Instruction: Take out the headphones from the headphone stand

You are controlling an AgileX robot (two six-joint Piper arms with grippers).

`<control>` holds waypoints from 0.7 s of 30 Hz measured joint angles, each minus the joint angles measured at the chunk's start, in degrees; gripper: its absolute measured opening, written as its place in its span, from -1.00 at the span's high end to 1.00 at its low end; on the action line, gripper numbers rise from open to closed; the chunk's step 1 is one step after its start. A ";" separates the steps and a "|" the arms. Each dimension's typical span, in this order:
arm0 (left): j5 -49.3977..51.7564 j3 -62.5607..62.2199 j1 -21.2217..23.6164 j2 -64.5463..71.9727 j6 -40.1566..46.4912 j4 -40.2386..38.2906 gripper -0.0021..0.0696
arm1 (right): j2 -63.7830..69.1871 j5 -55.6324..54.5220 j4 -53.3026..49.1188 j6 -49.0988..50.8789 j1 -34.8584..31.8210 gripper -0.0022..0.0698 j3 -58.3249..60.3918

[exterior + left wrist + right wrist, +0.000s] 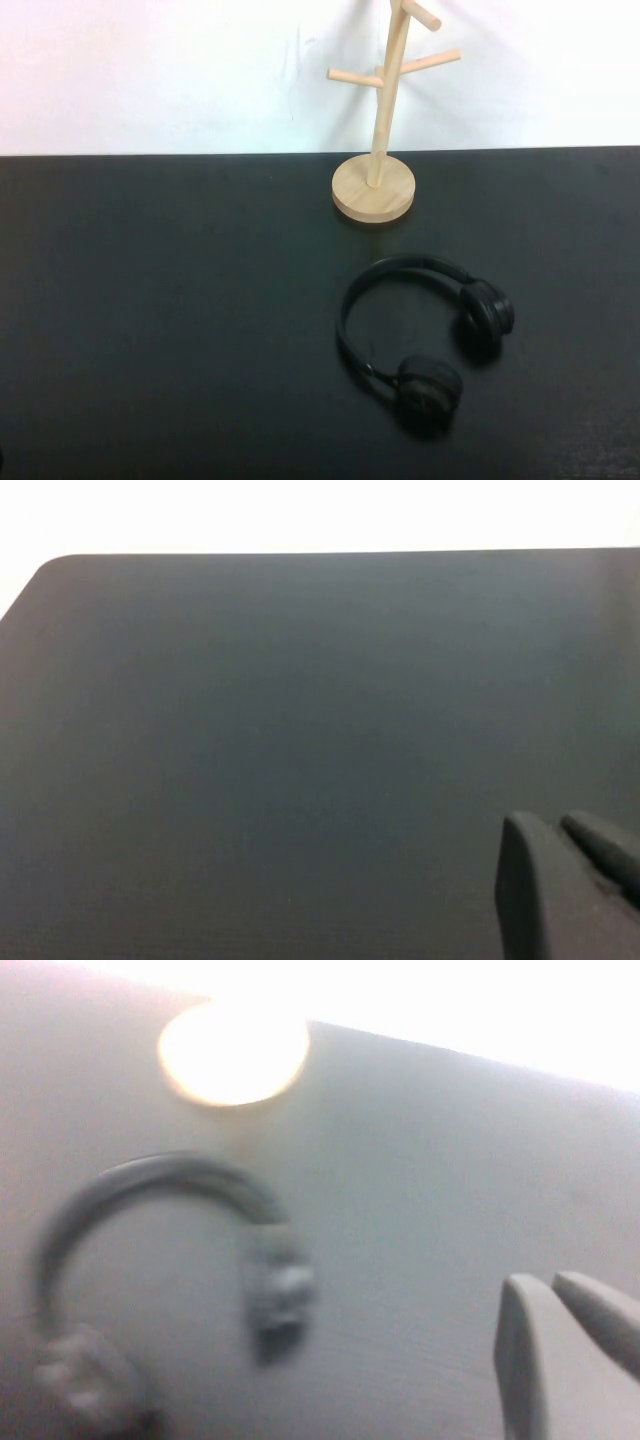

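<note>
Hovering closed, empty: left tool (pixel 548 826), right tool (pixel 545 1283)

The stand (pixel 377 120) is cut off at the top edge. Left gripper (pixel 590 880) and right gripper (pixel 580 1345) show only partly — headphones (pixel 150 1290) blurred.

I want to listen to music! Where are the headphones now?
In the high view the headphones lie flat on the black table, right of centre, just in front of the stand and off its pegs. Neither pincer touches them.
</note>
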 joint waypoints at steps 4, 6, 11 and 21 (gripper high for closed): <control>0.00 0.00 0.00 0.00 0.00 0.00 0.94 | -11.66 -5.76 0.12 0.00 -6.86 0.96 10.78; 0.00 0.00 0.00 0.00 0.00 0.00 0.94 | -16.57 -6.16 0.12 0.00 -8.85 0.96 14.42; 0.00 0.00 0.00 0.00 0.00 0.00 0.94 | -27.53 -6.16 0.12 0.00 -10.23 0.96 19.60; 0.00 0.00 0.00 0.00 0.00 0.00 0.94 | -34.55 -7.01 3.51 0.00 -10.36 0.96 24.39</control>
